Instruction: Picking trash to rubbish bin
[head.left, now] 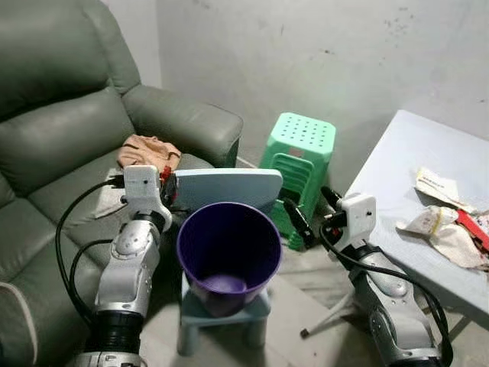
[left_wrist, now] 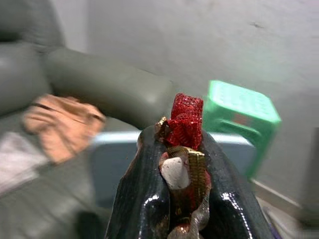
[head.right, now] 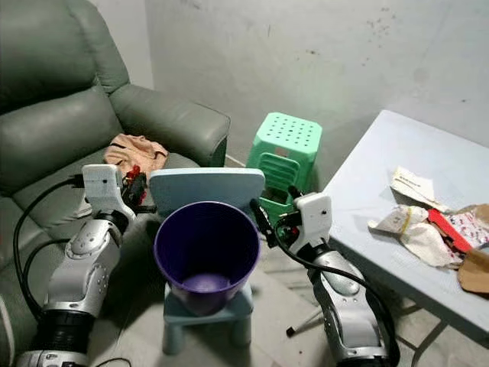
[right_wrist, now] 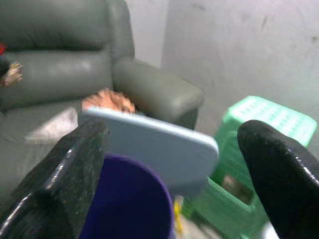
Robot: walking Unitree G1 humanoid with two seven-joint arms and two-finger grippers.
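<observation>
glossy plastic bin (head.left: 229,252), leather sofa (head.left: 53,138), crumpled paper trash (head.right: 412,229)

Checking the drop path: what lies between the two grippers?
The purple bin on its small blue chair, seen from the head views, stands between the left gripper, holding red trash, and the right gripper.

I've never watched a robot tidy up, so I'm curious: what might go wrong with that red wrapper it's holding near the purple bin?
The left gripper pinches the red wrapper beside the purple bin, not over its opening; released now, it would likely miss. The bin sits on a small chair, so a bump from the open right gripper could topple it.
</observation>
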